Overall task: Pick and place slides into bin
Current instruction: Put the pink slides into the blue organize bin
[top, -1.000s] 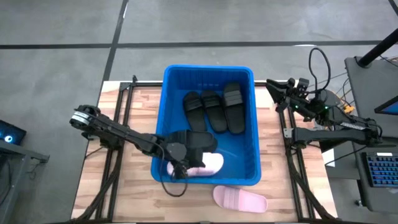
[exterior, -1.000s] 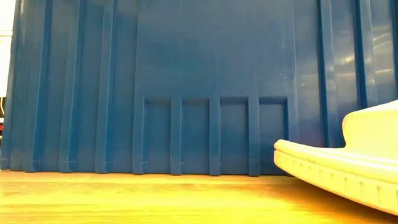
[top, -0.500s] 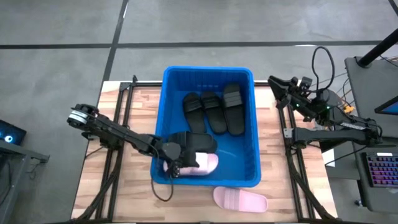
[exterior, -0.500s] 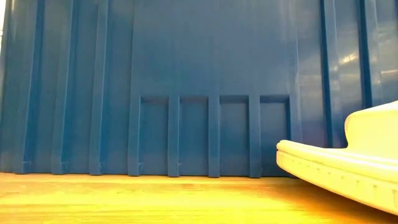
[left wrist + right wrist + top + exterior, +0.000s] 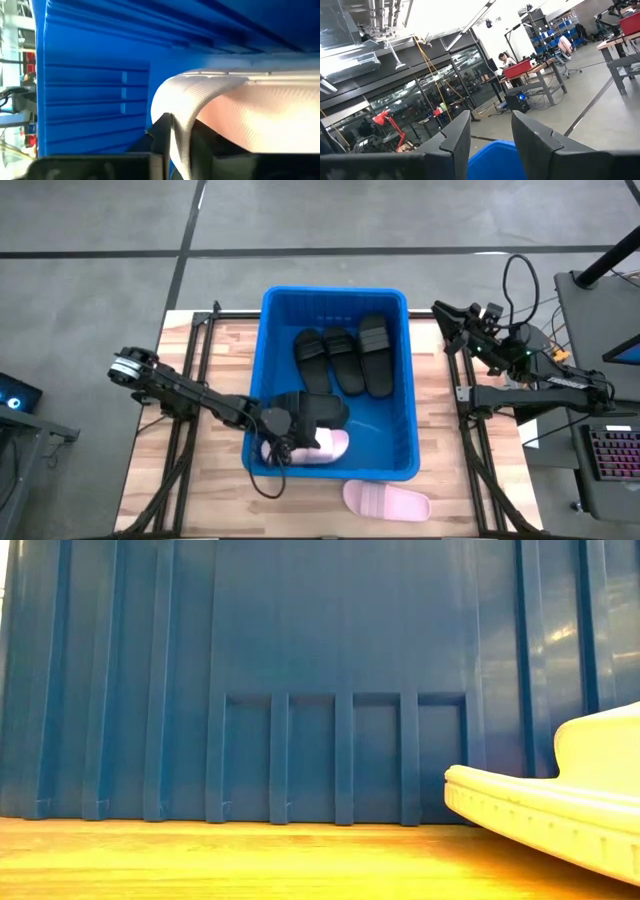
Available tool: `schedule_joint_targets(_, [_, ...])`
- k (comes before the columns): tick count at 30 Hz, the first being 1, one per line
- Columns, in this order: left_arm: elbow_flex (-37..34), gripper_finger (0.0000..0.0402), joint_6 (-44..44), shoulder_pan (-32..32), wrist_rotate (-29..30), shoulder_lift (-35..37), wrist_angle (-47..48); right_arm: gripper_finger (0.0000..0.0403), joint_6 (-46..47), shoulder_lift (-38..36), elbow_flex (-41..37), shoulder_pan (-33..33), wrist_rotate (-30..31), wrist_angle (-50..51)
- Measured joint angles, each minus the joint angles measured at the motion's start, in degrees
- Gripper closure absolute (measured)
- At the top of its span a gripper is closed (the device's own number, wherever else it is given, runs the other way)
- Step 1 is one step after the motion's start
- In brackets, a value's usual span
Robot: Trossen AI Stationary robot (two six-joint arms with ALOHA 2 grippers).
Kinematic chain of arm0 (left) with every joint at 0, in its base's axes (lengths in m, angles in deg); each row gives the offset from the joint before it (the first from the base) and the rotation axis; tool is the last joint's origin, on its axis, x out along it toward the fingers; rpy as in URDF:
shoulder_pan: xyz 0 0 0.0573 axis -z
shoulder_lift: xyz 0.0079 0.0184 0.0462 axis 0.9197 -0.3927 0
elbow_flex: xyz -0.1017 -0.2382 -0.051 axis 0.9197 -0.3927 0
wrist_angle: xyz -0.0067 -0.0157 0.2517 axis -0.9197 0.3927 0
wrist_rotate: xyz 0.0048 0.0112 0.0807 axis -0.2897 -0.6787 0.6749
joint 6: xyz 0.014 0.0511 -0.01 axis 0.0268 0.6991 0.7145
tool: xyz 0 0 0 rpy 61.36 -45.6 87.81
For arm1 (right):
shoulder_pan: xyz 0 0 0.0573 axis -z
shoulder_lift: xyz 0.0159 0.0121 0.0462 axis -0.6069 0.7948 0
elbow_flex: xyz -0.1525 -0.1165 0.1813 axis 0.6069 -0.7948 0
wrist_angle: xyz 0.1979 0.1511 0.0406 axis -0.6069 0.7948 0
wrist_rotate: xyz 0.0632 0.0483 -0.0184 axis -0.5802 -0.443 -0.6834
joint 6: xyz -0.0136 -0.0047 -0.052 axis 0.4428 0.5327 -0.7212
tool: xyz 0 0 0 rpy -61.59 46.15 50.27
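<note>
The blue bin [image 5: 400,380] stands mid-table; its near wall fills the low view [image 5: 300,690]. Three black slides [image 5: 345,358] lie side by side on its floor at the far end. A fourth black slide [image 5: 322,408] lies beside my left gripper [image 5: 285,445]. That gripper reaches into the bin's near left corner and is shut on a pale pink slide [image 5: 325,445]. The second pink slide [image 5: 386,500] lies sole down on the table in front of the bin and also shows in the low view [image 5: 545,820]. My right gripper [image 5: 490,142] is open and waits at the table's far right. My left gripper pinches the edge of the pink slide's wide ribbed strap [image 5: 182,127] between its two fingers, one under the strap and one outside it. The fingers come from the table's left. The slide sits inside the bin near its wall; whether it rests on the floor cannot be told.
Dark frame rails run along both sides of the bin on the wooden table [image 5: 220,510]. Cables and a stand crowd the right edge [image 5: 540,380]. Bare wood lies near the front left. People and workbenches show far off in the right wrist view [image 5: 507,62].
My left gripper has drawn back a little toward the table's left edge, still shut on the pink slide. The slide has gone with it toward the bin's near left corner. The bin has shifted slightly on the table.
</note>
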Motion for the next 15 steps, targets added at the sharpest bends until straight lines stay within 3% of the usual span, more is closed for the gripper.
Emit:
schedule_joint_targets(4, [0.82, 0.0325, -1.75, -0.29, -2.84, 0.01, 0.38, 0.0273, 0.00, 0.00, 0.00, 0.00, -0.04, 0.04])
schedule_joint_targets(8, [2.06, 0.0266, -8.99, -1.19, -3.16, 0.01, 1.10, 0.0275, -0.07, 0.00, 0.00, 0.00, -0.04, 0.07])
schedule_joint_targets(15, [3.85, 0.0153, -12.06, -2.71, -2.90, -0.17, 12.57, 0.0268, -0.64, 0.00, 0.00, 0.00, -0.10, 0.13])
